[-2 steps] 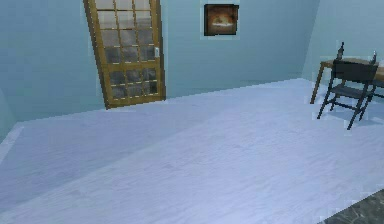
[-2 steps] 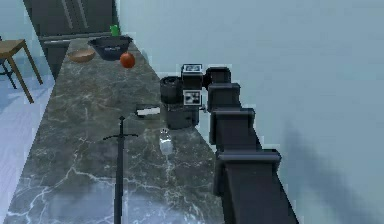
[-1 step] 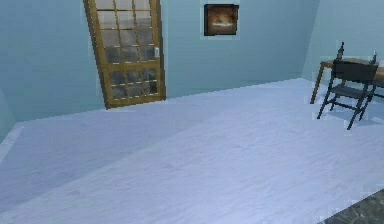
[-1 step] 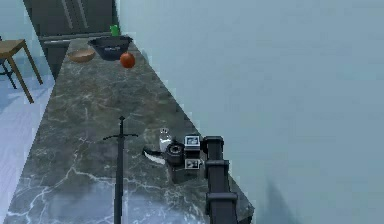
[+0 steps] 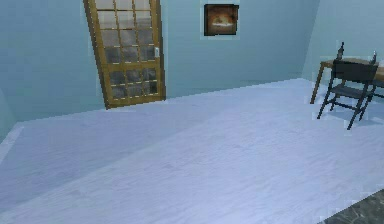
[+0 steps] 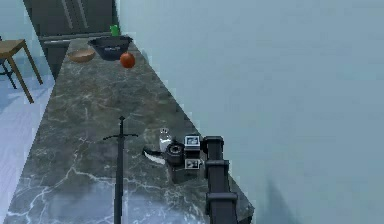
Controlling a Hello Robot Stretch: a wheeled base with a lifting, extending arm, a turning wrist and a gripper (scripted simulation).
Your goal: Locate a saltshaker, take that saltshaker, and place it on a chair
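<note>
I cannot tell whether my gripper (image 6: 155, 154) holds the small white shaker (image 6: 165, 134) on the worktop (image 6: 80, 120); a sideways nudge could topple it.

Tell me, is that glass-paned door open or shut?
Shut: the door fills its opening squarely, with no gap visible along either edge.

- Counter (image 6: 80, 105) is bare between the bowl (image 6: 110, 45) at its far end and a thin dark rod (image 6: 120, 170).
- Wall (image 6: 280, 100) hems the counter's right edge.
- Floor (image 5: 200, 140) lies open up to the chair (image 5: 354, 72).
</note>
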